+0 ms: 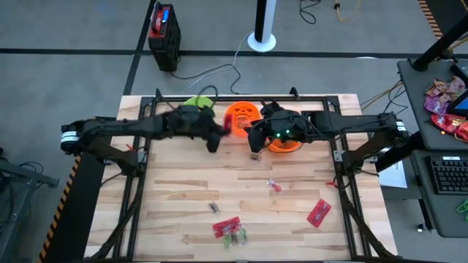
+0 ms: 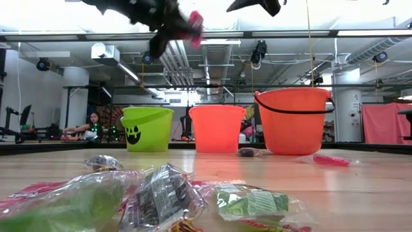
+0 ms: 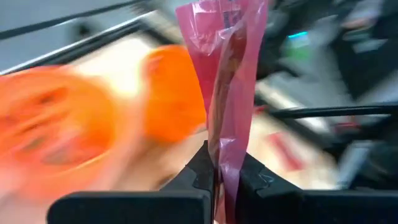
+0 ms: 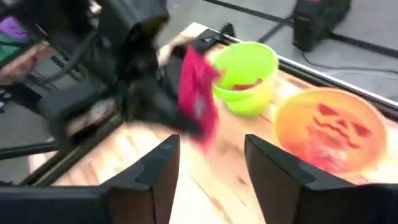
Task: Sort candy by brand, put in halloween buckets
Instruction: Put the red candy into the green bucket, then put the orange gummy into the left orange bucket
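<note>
My left gripper [image 1: 219, 133] is up in the air in front of the lime green bucket [image 1: 197, 104] and the jack-o'-lantern orange bucket [image 1: 243, 113], shut on a flat red candy packet [image 1: 228, 126]. My right gripper [image 4: 208, 168] is open and holds nothing; it hangs by the wider orange bucket [image 1: 284, 139]. All three buckets stand upright along the far edge [image 2: 147, 129] [image 2: 216, 127] [image 2: 293, 119]. More candy lies flat on the table: red packets [image 1: 319, 212] [image 1: 225, 226], green-and-red pieces [image 1: 235, 235] and a small dark piece [image 1: 214, 207]. My left gripper pinches the red packet between its two fingers by one short end [image 3: 225, 163]. The rest of the packet [image 3: 227, 62] sticks out past the fingertips. It is lifted clear, high above the table, as the low view shows [image 2: 193, 29].
The table's metal frame [image 1: 139, 175] runs along both sides. A red-and-black boxy unit [image 1: 164, 33] and cables sit on the floor beyond the far edge. A heap of pink and red bags [image 1: 447, 102] lies on a side desk at the right. A person [image 2: 90, 125] sits far behind.
</note>
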